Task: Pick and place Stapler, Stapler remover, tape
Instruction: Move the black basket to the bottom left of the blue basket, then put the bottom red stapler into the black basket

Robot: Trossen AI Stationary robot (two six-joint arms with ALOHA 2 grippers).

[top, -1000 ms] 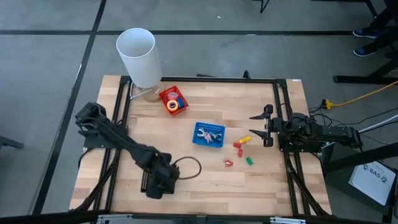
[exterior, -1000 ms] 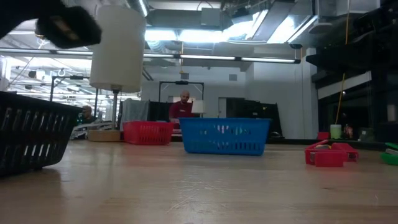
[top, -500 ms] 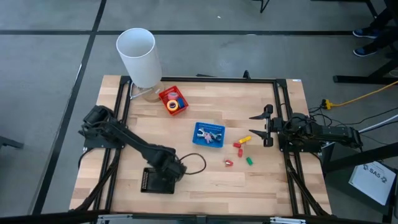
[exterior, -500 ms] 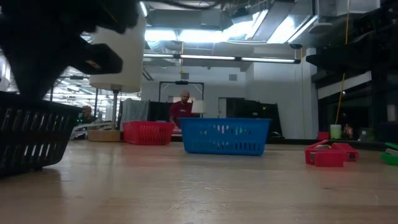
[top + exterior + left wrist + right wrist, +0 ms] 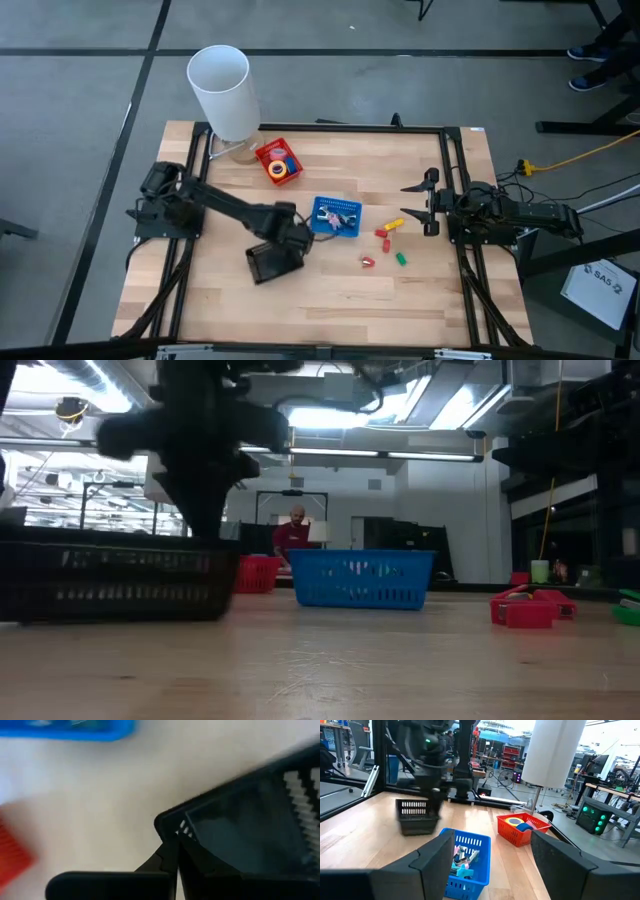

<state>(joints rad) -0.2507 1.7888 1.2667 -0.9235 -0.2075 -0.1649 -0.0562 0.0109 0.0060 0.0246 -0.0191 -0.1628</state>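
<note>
Left jaws [image 5: 290, 240]: clamped on black basket [image 5: 272, 264] rim, just beside blue basket [image 5: 335, 217].
Right jaws [image 5: 425, 205]: spread, empty, well apart from blue basket.

A tall white cylinder [image 5: 223, 90] stands at the wooden worktop's [image 5: 330, 295] far corner; a person in red [image 5: 292, 531] sits in the room beyond; a yellow cable [image 5: 578, 157] trails across the floor.

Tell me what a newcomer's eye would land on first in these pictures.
Probably the left gripper near the table's middle, shut on the rim of a black basket just left of the blue basket. Next, the tall white cylinder at the far left corner, with the red basket holding tape beside it. The right gripper waits open at the right edge.
</note>
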